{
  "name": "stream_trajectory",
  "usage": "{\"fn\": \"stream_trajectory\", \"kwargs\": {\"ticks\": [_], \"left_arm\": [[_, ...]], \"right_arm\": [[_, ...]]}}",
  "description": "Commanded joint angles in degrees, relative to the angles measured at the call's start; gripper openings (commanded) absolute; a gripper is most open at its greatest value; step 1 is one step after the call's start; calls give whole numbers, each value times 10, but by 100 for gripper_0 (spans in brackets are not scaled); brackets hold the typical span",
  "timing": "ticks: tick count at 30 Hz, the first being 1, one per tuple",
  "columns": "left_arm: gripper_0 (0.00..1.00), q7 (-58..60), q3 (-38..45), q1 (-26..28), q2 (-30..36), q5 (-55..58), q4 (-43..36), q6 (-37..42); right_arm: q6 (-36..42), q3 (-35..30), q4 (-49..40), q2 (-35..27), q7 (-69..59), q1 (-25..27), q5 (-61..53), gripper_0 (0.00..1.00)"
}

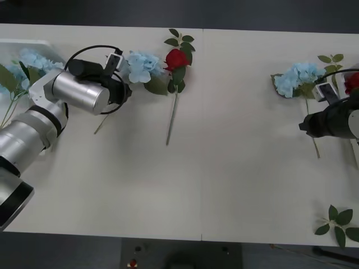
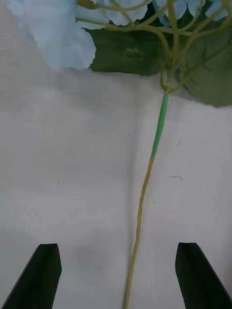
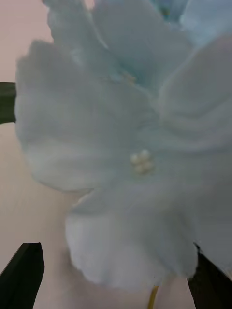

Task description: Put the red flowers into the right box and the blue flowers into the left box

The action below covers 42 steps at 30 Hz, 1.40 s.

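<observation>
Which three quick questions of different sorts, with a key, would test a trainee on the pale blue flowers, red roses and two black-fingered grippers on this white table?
1. True or false: the right gripper is shut on the thin green-and-tan stem of a pale blue hydrangea.
2. Multiple choice: what lies right beside the red rose with dark leaves at the table's far middle? A) a loose leaf sprig B) a pale blue hydrangea C) a white box
3. Fill in: the left gripper is open close over a pale blue ____.

Key: 1 false, its fingers stand open either side of the stem; 2 B; 3 hydrangea.
</observation>
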Motion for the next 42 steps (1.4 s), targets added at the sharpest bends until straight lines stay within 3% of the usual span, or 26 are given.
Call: {"fn": "stream_trajectory", "kwargs": {"ticks": [1,6,8,9,10,11,12,23,35,40,42], "left_arm": [[84,2,1,-34,-10,-16,13,-11],[84,3,-11,-33,-10,-15,13,-11],[72,5,-16,-33,-10,-15,13,-11],[52,7,-20,-33,-10,-16,13,-11],[17,7,-22,-33,-10,-15,13,-11],[3,7,-22,-33,-10,-15,13,-12],[0,7,-22,-33,-10,-16,13,-13],[0,5,-22,-33,-10,-18,13,-17],[0,3,-24,-32,-9,-13,12,-12],[0,-6,-23,-32,33,38,-74,88],[0,-8,-24,-31,60,70,-131,151]], "right_arm": [[-7,-24,11,16,-21,-9,14,69],[-47,-24,57,41,-28,-19,21,69],[-56,-24,76,51,-29,-25,27,69],[-59,-24,88,56,-29,-28,30,69],[-61,-25,97,61,-30,-34,30,69],[-61,-25,102,63,-30,-34,29,69],[-63,-24,107,66,-30,-38,29,69],[-94,-24,172,101,-42,-77,24,69],[-121,-24,206,111,-50,-78,22,69],[-121,-24,214,114,-51,-79,21,69],[-120,-24,214,116,-52,-78,21,62]]}}
